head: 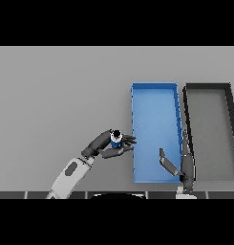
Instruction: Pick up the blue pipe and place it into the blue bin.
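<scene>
The right hand (184,165) shows nearest, at the lower right, rising from the bottom edge over the near right corner of the blue bin (155,93). Its fingers (185,146) are straight and point away along the bin's right wall, with the thumb (167,161) spread out to the left above the bin floor; it holds nothing.

Left of it, the left arm (69,175) comes in from the lower edge and slants up to the right. The left hand (103,146) sits just beside the bin's left wall, its fingers curled round the pipe (115,139). The pipe is blue with a dark end facing up, standing roughly upright in the grasp, above the grey counter (56,95) and still outside the bin, though the fingertips reach the bin's left edge.

The bin runs long, from near to far. Just beside it on the right lies a dark bin (207,87) with a grey floor, of like shape.
</scene>
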Action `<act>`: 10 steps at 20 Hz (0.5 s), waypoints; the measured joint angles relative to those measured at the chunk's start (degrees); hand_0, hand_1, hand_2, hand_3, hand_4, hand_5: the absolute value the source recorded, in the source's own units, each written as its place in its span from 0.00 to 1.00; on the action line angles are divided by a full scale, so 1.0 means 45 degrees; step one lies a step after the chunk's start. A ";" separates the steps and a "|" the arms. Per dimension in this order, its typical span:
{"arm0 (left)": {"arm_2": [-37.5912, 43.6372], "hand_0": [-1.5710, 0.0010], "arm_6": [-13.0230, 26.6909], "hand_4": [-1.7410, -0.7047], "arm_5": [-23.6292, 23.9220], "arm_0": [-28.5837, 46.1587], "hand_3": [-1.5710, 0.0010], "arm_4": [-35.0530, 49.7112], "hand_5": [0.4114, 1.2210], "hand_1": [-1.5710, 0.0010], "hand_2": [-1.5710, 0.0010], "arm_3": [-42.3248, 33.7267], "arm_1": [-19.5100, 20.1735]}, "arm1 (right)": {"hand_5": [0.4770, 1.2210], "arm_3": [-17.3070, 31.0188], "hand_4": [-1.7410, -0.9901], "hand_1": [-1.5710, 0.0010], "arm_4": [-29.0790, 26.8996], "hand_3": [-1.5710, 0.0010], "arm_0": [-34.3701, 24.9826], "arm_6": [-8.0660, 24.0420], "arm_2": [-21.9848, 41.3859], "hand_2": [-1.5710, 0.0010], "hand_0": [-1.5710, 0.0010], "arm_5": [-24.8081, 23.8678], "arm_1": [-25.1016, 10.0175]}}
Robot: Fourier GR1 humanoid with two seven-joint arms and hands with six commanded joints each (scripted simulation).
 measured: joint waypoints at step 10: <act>0.0267 0.00 0.0271 0.26 -0.0602 -0.0150 0.00 -0.0254 1.00 0.00 0.00 0.0026 -0.0547 | 0.12 -0.2445 0.66 0.99 -0.4760 1.00 -0.1535 0.3217 0.0384 0.93 1.00 0.4226 -0.1848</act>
